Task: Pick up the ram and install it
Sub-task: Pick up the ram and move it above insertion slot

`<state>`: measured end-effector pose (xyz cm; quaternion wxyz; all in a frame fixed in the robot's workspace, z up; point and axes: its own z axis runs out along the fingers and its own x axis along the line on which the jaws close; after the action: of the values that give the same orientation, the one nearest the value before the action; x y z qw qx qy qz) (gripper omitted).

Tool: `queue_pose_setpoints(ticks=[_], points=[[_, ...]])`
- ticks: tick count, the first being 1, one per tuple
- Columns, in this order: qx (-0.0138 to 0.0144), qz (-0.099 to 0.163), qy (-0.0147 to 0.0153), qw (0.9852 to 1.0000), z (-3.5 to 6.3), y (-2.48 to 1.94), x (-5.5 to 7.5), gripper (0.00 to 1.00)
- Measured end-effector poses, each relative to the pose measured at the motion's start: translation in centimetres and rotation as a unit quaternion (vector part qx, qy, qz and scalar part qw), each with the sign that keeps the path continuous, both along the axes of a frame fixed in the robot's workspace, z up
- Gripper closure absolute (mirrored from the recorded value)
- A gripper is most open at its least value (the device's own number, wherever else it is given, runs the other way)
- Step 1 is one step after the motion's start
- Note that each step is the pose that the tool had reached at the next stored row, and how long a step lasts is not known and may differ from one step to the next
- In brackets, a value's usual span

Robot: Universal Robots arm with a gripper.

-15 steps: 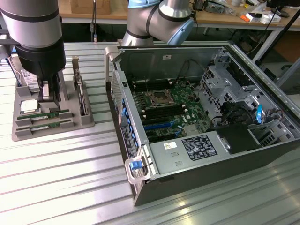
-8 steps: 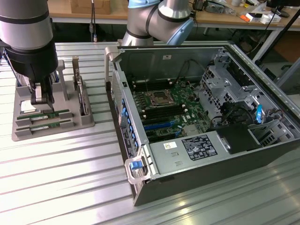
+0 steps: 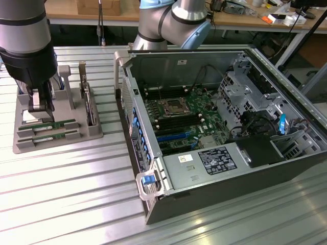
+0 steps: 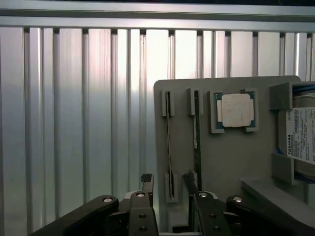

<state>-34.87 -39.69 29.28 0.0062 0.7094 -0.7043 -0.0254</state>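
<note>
So the arm's at the pick stage: the black two-finger gripper (image 4: pixel 168 181) hangs over the flat grey plastic holder (image 4: pixel 231 162) with its jaws part open and nothing between them yet. The ram (image 4: pixel 169 142), a long thin green circuit-board stick standing on edge in its slot, is the one closest to the holder's outer edge. Its twin green stick (image 4: pixel 197 142) sits one slot further in toward the holder's middle. From the wrist view, one fingertip is on each side of the outer stick, so the line-up looks about right to me.

My take on doing this grab well:
- come straight down so the pads meet the flat faces of the board, not the top edge
- keep the inner finger out of the neighbouring stick, the gap between the two looks tight
- keep the jaws parallel to the slot, a skewed grip would probably tilt the stick in the pads
- lift straight up out of the holder's end clips, no twisting

The square silver CPU chip (image 4: pixel 237 110) and the silver hard drive with the white label (image 4: pixel 300 135) sit deeper in on the holder, well out of the way
</note>
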Motion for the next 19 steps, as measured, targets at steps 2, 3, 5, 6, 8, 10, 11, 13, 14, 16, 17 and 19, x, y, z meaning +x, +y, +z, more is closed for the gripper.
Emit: queue_pose_setpoints(ticks=[2,3,5,6,8,10,11,13,14,16,17,19], points=[[0.0000,0.000,-0.0001,1.0000,-0.14,0.10,-0.4,0.64],[0.0000,0.000,-0.0001,1.0000,-0.19,0.12,-0.5,0.64],[0.0001,0.000,-0.0001,1.0000,-0.37,0.14,-1.0,0.64],[0.0001,0.000,-0.0001,1.0000,-0.42,0.14,-1.2,0.64],[0.0001,0.000,-0.0001,1.0000,-0.50,0.14,-1.4,0.64],[0.0001,0.000,-0.0001,1.0000,-0.54,0.14,-1.4,0.64],[0.0001,0.000,-0.0001,1.0000,-0.58,0.14,-1.5,0.64],[0.0001,0.000,-0.0001,1.0000,-0.65,0.14,-1.7,0.64],[0.0001,0.000,-0.0001,1.0000,-0.68,0.14,-1.7,0.64],[0.0001,0.000,-0.0001,1.0000,-0.74,0.14,-1.9,0.64],[0.0000,0.000,-0.0001,1.0000,-0.77,0.14,-1.9,0.64],[0.0001,0.000,-0.0001,1.0000,-0.81,0.14,-2.0,0.64]])
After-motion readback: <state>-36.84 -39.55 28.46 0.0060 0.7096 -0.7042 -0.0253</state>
